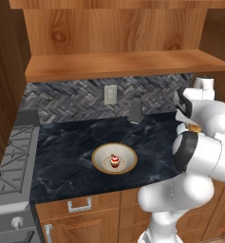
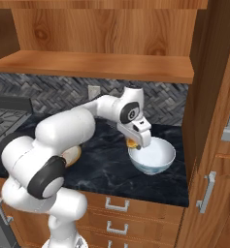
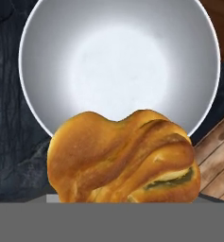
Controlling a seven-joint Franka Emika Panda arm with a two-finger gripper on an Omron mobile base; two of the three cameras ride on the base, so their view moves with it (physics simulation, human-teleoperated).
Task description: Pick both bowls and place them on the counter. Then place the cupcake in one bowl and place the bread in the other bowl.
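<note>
The lumpy golden-orange bread (image 3: 125, 158) hangs in my gripper (image 2: 134, 141), which is shut on it just above the near-left rim of the deep white bowl (image 2: 154, 156). That bowl stands on the black counter (image 2: 102, 167) and its inside (image 3: 119, 66) holds nothing. My fingertips are hidden behind the bread. The shallow cream bowl (image 1: 114, 158) with a tan rim sits mid-counter with the small red-and-white cupcake (image 1: 115, 161) in it. From the left base camera, a sliver of bread (image 1: 195, 128) peeks out beside my arm.
A wooden shelf (image 1: 123, 64) overhangs the counter. A dark upright object (image 1: 135, 110) and a wall outlet (image 1: 110, 94) are at the backsplash. The stove (image 1: 9, 166) borders the counter's left end, and a tall wooden cabinet (image 2: 211, 97) stands close to the right of the white bowl.
</note>
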